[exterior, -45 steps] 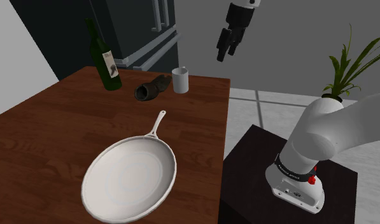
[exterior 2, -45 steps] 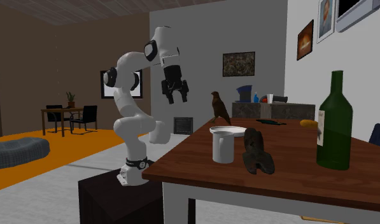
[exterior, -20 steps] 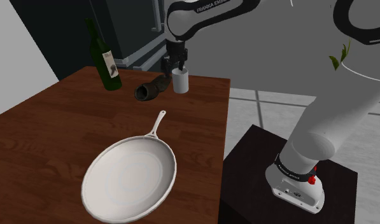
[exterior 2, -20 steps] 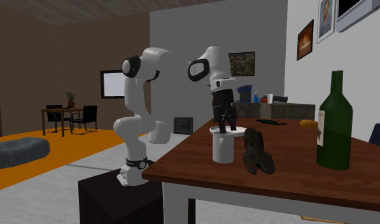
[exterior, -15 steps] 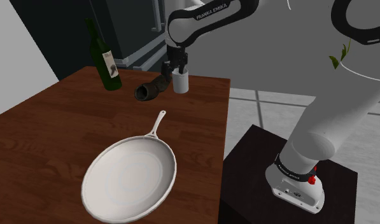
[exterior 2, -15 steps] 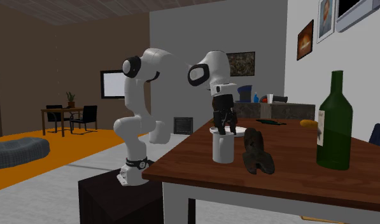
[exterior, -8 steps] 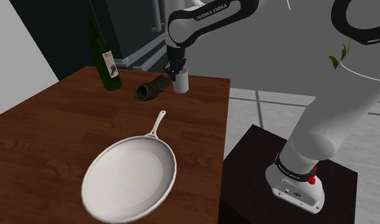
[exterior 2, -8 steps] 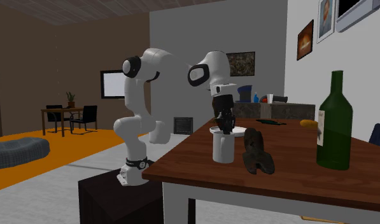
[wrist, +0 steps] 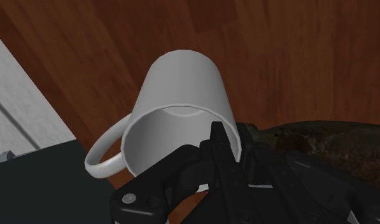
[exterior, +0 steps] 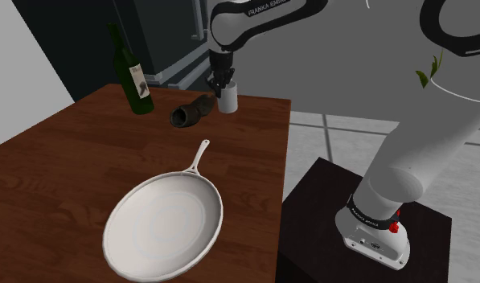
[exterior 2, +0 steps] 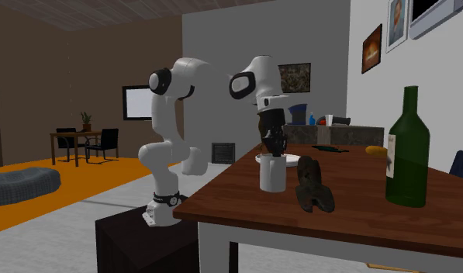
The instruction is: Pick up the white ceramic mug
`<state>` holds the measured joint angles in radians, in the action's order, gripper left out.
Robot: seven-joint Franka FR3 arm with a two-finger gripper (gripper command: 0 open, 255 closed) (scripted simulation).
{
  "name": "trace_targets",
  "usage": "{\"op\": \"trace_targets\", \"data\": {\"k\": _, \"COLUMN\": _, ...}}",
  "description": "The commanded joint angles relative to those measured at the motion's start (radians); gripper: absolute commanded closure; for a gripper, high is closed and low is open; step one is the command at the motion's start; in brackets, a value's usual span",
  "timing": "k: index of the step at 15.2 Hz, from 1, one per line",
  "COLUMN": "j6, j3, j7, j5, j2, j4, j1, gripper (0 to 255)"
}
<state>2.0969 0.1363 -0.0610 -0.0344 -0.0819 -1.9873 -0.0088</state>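
Two fingers (wrist: 219, 149) astride rim of white mug (wrist: 182, 83), wall seemingly pinched between.

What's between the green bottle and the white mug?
A dark brown shoe lies on its side between the green bottle and the white mug, close to the mug. The shoulder view shows this most plainly.

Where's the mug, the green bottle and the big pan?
white mug (exterior: 228, 101): shoulder view, on its side wall.
green bottle (exterior: 141, 101): shoulder view, on its body below the label.
white pan (exterior: 162, 225): shoulder view, on the bare middle of its bowl.
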Motion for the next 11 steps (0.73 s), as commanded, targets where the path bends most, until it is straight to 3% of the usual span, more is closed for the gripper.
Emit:
{"op": "trace_targets", "data": {"k": 1, "j6": -0.028, "j3": -0.001, "j7": 0.003, "j5": 0.002, "j2": -0.007, "j4": 0.021, "j1": -0.001, "gripper": 255}}
{"op": "trace_targets", "data": {"k": 11, "j6": -0.151, "j3": -0.002, "j7": 0.009, "j5": 0.005, "j2": -0.013, "j4": 0.138, "j1": -0.001, "gripper": 255}}
